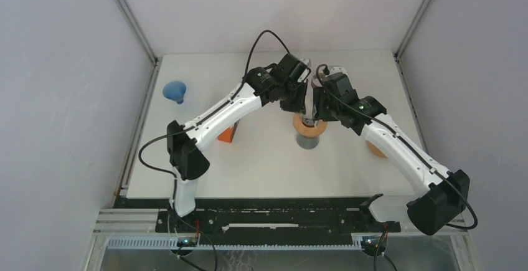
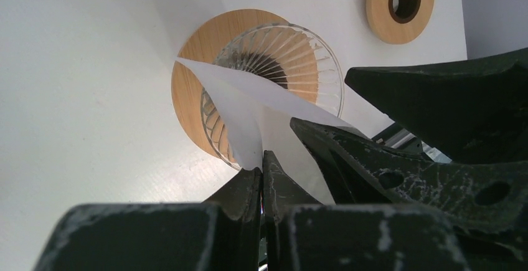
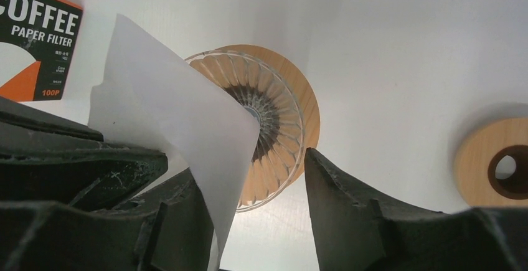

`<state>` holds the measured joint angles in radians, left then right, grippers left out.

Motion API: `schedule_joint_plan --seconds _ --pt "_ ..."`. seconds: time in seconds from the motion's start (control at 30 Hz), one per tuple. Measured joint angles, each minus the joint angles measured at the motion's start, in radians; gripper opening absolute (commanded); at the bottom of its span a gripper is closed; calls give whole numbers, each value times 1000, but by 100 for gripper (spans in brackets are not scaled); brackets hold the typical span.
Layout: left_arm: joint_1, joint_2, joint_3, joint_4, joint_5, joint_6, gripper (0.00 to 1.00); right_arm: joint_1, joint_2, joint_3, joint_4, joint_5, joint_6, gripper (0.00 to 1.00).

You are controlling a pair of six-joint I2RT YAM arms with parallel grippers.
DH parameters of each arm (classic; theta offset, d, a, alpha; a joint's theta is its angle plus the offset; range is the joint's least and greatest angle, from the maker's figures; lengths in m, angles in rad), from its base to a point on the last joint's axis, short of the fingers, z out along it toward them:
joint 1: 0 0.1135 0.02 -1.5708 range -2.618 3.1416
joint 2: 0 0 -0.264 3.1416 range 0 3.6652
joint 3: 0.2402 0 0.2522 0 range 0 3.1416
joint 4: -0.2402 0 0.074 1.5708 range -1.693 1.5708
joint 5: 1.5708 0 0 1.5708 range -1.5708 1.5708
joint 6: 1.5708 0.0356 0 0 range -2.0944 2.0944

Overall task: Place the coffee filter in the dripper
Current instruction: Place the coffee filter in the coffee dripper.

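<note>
The white paper coffee filter (image 2: pixel 261 115) hangs just above the glass dripper (image 2: pixel 280 53), which sits on a round wooden base (image 2: pixel 196 53). My left gripper (image 2: pixel 261 170) is shut on the filter's lower edge. My right gripper (image 3: pixel 252 165) is open, its jaws well apart. The filter (image 3: pixel 168 109) leans against its left finger, and the dripper (image 3: pixel 274 109) lies below. In the top view both grippers, left (image 1: pixel 294 99) and right (image 1: pixel 320 106), meet over the dripper (image 1: pixel 308 128) with the filter (image 1: pixel 309 96) between them.
An orange and black filter box (image 3: pixel 37 40) lies left of the dripper, seen in the top view too (image 1: pixel 227 135). A wooden ring (image 2: pixel 400 3) rests to the right (image 1: pixel 375 149). A blue funnel (image 1: pixel 175 90) stands at the far left.
</note>
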<state>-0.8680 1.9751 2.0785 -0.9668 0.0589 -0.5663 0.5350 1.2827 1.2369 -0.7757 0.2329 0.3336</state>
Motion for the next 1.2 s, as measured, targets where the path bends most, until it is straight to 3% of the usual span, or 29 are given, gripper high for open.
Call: schedule_joint_plan --seconds 0.37,0.9,1.2 --pt "0 34 50 -34 9 23 5 -73 52 0 24 -84 -19 65" --pt "11 43 55 -92 -5 53 14 -162 97 0 24 -206 -34 66" --pt "25 43 55 -95 -29 68 29 -200 105 0 24 -248 -34 66"
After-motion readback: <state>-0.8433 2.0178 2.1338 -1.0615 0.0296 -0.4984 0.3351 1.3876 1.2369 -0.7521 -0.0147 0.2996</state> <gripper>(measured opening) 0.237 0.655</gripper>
